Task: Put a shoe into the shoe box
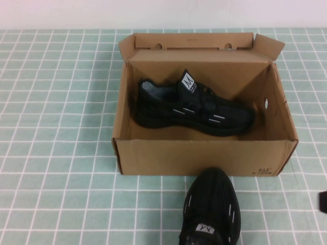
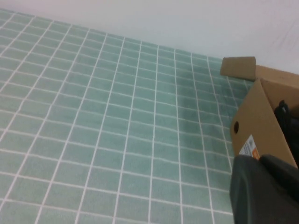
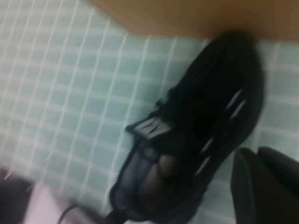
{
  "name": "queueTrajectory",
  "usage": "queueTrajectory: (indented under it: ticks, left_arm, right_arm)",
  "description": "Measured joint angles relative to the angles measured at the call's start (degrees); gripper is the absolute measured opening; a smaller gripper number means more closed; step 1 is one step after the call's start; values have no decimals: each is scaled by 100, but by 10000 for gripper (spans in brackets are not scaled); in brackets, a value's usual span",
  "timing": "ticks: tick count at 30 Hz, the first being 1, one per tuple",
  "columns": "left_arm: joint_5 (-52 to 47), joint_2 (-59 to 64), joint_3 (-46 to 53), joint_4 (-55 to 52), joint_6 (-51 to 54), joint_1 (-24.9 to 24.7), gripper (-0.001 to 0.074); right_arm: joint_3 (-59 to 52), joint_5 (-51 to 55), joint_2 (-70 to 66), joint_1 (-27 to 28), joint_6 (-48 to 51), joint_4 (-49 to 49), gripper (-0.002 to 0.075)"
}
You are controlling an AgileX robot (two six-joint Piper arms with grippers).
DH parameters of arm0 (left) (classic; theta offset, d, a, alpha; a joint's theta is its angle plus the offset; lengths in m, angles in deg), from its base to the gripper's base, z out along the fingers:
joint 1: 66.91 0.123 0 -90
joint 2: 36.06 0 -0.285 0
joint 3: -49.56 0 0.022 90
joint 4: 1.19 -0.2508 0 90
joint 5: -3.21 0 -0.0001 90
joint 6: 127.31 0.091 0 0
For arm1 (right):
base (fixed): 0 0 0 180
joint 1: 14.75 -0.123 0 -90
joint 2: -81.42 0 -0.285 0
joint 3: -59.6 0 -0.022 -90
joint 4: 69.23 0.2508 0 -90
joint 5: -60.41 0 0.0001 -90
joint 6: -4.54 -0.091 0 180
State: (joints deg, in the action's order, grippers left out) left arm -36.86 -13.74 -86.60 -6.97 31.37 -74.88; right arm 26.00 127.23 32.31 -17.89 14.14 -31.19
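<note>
The box (image 1: 204, 158) stands open on the green checked cloth (image 1: 56, 127), with its lid (image 1: 196, 42) folded up at the far side. One black shoe (image 1: 194, 108) lies inside the box on its floor, the toe toward the robot's right and the heel toward the left, its white tongue label facing up. The second shoe (image 1: 211, 209) is outside, on the cloth just in front of the box's front wall, its toe close to that wall and its heel toward the robot. The left gripper (image 2: 264, 189) shows only as a dark shape in the left wrist view, held high above the table; I cannot tell how its fingers stand. The right gripper (image 3: 266, 186) shows as a dark shape in the right wrist view, held high and clear of the second shoe; its fingers also cannot be judged, and it holds nothing visible.
</note>
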Motion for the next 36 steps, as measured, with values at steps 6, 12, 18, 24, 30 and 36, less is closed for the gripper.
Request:
queueTrajectory:
  ticks: [6, 12, 18, 24, 30, 36]
  left_arm:
    - [-521, 0, 0, 314, 0, 0, -5]
    - [-1031, 0, 0, 655, -12, 0, -5]
    - [-1087, 0, 0, 707, -12, 0, -5]
    - [-1096, 0, 0, 711, -12, 0, -5]
    - [-1109, 0, 0, 720, -12, 0, -4]
    - [-1121, 0, 0, 720, -12, 0, -5]
  right_arm:
    - [0, -140, -585, -303, 196, 317, -8]
    - [0, -893, -791, -1492, -194, 64, -8]
    - [0, -1818, -1512, -3371, -1292, -547, -8]
    - [85, -2788, -2333, -5010, -3356, -1804, -7]
    - [841, -2737, -3025, -5826, -4874, -3226, 34]
    - [1660, -1728, -3687, -5923, -5621, -4057, 127]
